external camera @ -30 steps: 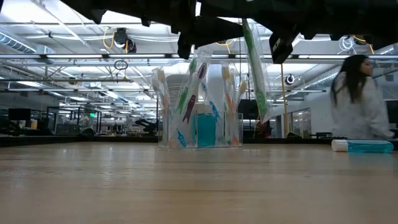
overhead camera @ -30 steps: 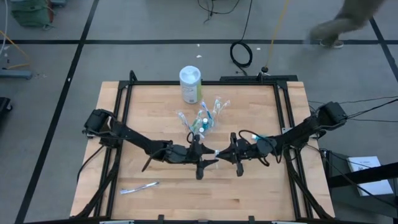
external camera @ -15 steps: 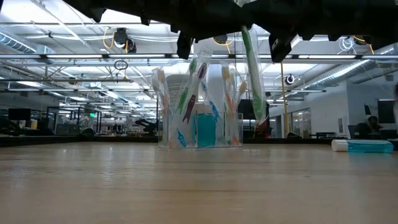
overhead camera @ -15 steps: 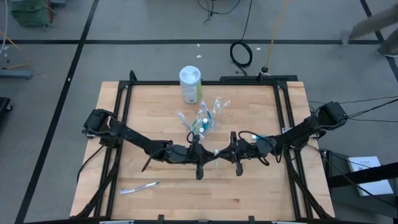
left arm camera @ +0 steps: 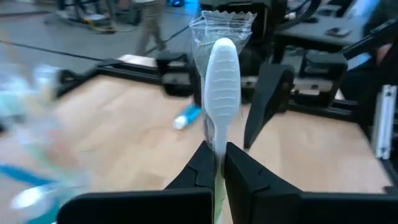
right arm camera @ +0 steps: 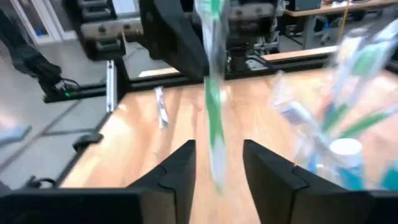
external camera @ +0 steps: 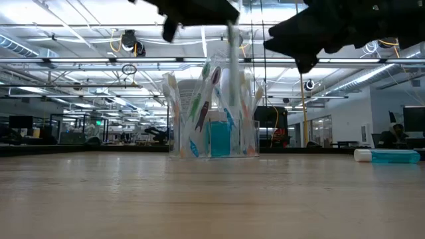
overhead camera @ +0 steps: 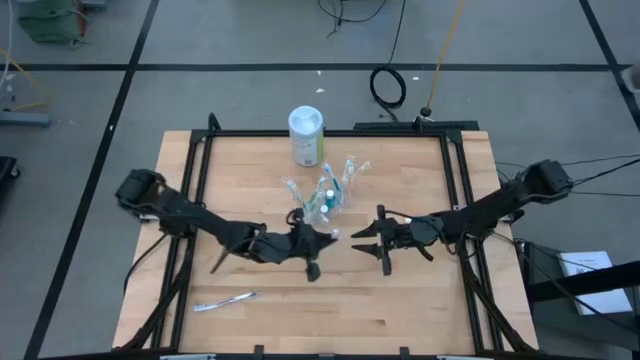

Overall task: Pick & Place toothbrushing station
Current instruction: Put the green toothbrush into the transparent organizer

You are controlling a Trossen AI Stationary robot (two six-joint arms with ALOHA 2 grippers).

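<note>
A robotics lab in a large open industrial hall: a wooden tabletop [overhead camera: 400, 300] in a black metal frame [overhead camera: 190, 200] stands on a grey floor [overhead camera: 200, 40] marked with black tape lines, with cables [overhead camera: 388, 85] coiled on the far side. Beyond the tabletop, long rows of ceiling strip lights [external camera: 80, 63], exposed ducting, monitors and further workstations fill the room.

Both arms reach inward over mid-table, grippers raised and apart.
Left gripper [overhead camera: 318, 240]: fingers [left arm camera: 202, 167] pinched together on a wrapped toothbrush [left arm camera: 221, 84], held upright. Right gripper [overhead camera: 368, 237]: fingers [right arm camera: 180, 167] spread, nothing between them, pointing toward the left one.
</note>
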